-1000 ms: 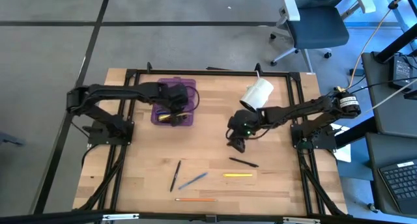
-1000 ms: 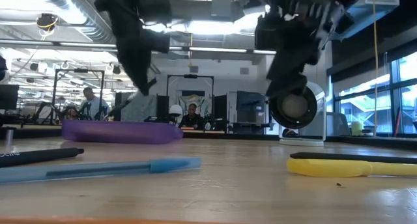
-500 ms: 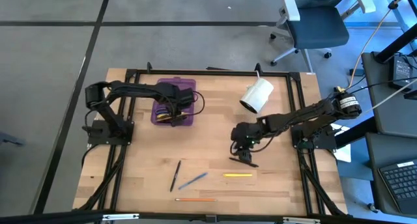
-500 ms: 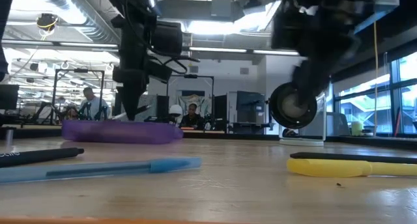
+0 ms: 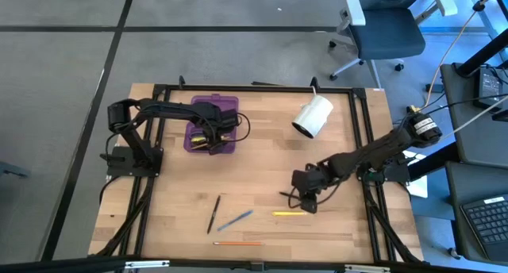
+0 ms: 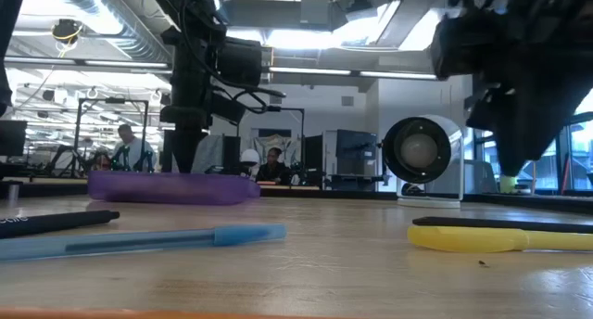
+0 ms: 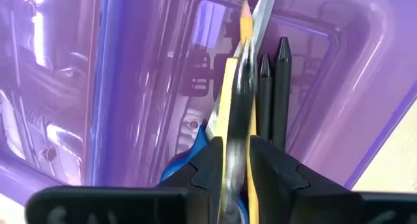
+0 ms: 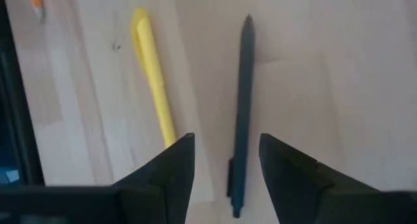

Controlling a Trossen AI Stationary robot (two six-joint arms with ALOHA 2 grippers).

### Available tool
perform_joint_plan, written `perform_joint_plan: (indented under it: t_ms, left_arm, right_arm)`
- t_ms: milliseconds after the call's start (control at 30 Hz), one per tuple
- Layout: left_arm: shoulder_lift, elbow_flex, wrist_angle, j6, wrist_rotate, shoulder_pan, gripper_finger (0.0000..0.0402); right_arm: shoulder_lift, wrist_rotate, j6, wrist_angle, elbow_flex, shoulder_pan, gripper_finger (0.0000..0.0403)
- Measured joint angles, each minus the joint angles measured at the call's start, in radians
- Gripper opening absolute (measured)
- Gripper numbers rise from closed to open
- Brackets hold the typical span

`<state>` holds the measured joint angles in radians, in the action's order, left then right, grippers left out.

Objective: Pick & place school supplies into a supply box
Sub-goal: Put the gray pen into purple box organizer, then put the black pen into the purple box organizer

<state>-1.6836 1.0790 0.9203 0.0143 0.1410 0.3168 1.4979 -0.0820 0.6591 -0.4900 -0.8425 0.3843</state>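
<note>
**Q:** Step in hand, as it looked then?

**A:** Two at once. The left claw (image 7: 236, 164) was down inside the purple supply box (image 5: 225, 103), at the far left part of the surface (image 5: 262, 154). Between its fingers showed a pen (image 7: 242, 87), its tip pointing into the box beside a yellow pencil (image 7: 229, 94) and two black pens (image 7: 275, 87) lying on the box floor. The fingers sat close against the pen, but whether they were clenched on it or just letting go I could not tell.

**Q:** And the right arm?

**A:** The right claw (image 8: 223, 160) hung low over the near right part of the surface, spread apart and grasping nothing. A black pen (image 8: 242, 107) lay lined up between its fingers, with a yellow pen (image 8: 154, 81) just beside it and parallel.

**Q:** What else was waiting?

**A:** Near the front edge lay another black pen (image 5: 214, 213), a blue pen (image 5: 235, 220) and an orange pencil (image 5: 238, 244), all well apart from the box. The white roll (image 5: 313, 117) sat at the back, not part of the job.

**Q:** What did the next move call for?

**A:** By my judgement, the left arm needed to leave the pen in the box and lift straight out without dragging its contents. The right needed to drop onto the black pen and pinch it near the middle, keeping clear of the yellow one. A thin pen flat on wood could roll or slip from the fingers.
</note>
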Motion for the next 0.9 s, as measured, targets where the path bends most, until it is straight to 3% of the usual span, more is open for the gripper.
perform_joint_plan:
  t_ms: [300,567,900]
  left_arm:
    - [0.034,0.0,0.001,-0.015,-0.002,0.0,0.0101]
    - [0.129,0.0,-0.004,-0.027,0.0,0.0,0.0102]
    - [0.203,0.0,-0.012,-0.027,0.025,0.0,0.0104]
  right_arm:
    - [0.0,0.184,0.093,-0.101,0.0,0.117,0.0174]
    - [0.001,0.316,0.157,-0.079,0.0,0.166,0.0174]
    - [0.059,0.275,0.173,-0.05,0.0,0.221,0.0174]
